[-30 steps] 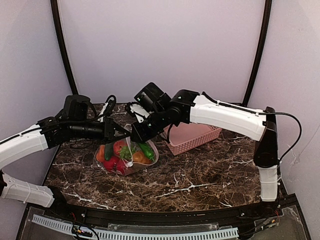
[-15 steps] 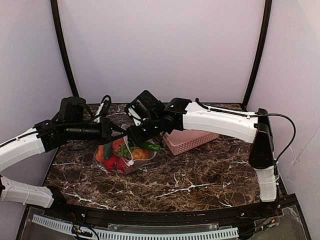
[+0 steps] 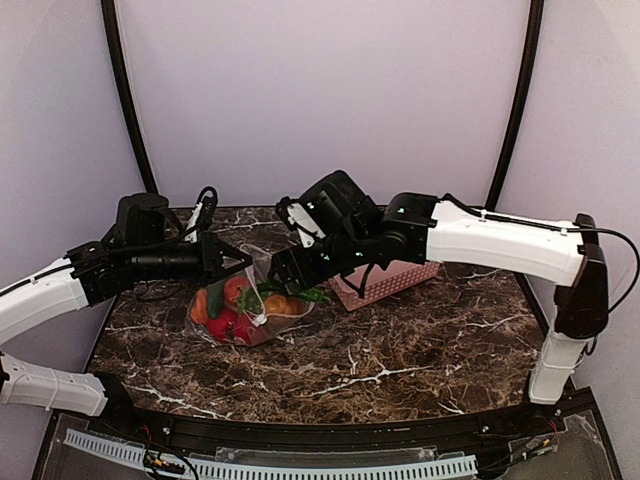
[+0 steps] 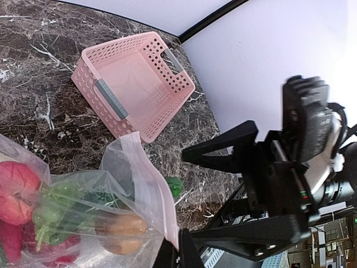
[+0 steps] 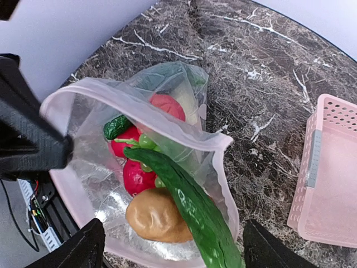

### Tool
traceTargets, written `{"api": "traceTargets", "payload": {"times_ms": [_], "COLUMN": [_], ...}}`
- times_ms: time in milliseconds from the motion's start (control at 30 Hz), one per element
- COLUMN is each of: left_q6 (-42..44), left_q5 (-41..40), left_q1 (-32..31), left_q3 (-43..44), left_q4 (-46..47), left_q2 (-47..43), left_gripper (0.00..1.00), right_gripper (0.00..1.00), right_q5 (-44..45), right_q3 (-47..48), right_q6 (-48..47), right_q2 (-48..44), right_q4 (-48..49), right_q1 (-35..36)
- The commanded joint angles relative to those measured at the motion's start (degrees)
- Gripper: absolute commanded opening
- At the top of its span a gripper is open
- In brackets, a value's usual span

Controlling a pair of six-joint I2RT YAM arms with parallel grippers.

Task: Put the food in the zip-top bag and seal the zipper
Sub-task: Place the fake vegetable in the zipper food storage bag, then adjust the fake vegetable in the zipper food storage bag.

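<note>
My left gripper (image 3: 242, 263) pinches the zip-top bag (image 3: 262, 336) by its raised rim; my right gripper (image 3: 279, 284) hangs over its mouth. Red, orange and green food (image 3: 226, 312) lies inside; the pink basket (image 3: 392, 281) stands just behind my right arm.

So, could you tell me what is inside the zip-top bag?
The zip-top bag holds red tomatoes, a brownish-orange piece, a small dark green piece and a long green vegetable poking out. Anything beneath them is covered.

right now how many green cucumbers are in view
2. A long bright green cucumber lies in the open zip-top bag's mouth; a shorter dark green one sits deeper inside. More may be hidden underneath.
</note>
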Motion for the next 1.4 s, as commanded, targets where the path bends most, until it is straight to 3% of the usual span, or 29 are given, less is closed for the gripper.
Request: {"api": "traceTargets", "payload": {"times_ms": [0, 300, 600, 933, 1367], "left_q6": [-0.3, 0.0, 0.2, 0.3, 0.5], "left_q5": [-0.9, -1.5, -1.5, -1.9, -1.6], "left_q1": [-0.1, -0.1, -0.1, 0.0, 0.0], "left_q3": [-0.7, -0.7, -0.6, -0.5, -0.8], "left_q4": [2.2, 0.9, 0.8, 0.5, -0.1], "left_q2": [-1.6, -2.2, -2.5, -2.6, -2.8], "left_gripper": [0.01, 0.01, 0.01, 0.01, 0.01], "right_gripper": [0.85, 0.8, 0.71, 0.43, 0.23], "right_q5": [0.6, -5.5, -5.7, -9.5, -10.6], "right_q3": [-7.8, -22.3, -25.9, -26.7, -24.6], "right_q6": [3.3, 10.1, 11.2, 10.8, 10.2], "right_q2": [-6.5, -12.0, -13.1, -13.0, -12.7], "right_q4": [4.9, 12.3, 14.2, 15.3, 16.2], "right_q1": [0.3, -2.6, -4.6, -5.3, -5.4]}}
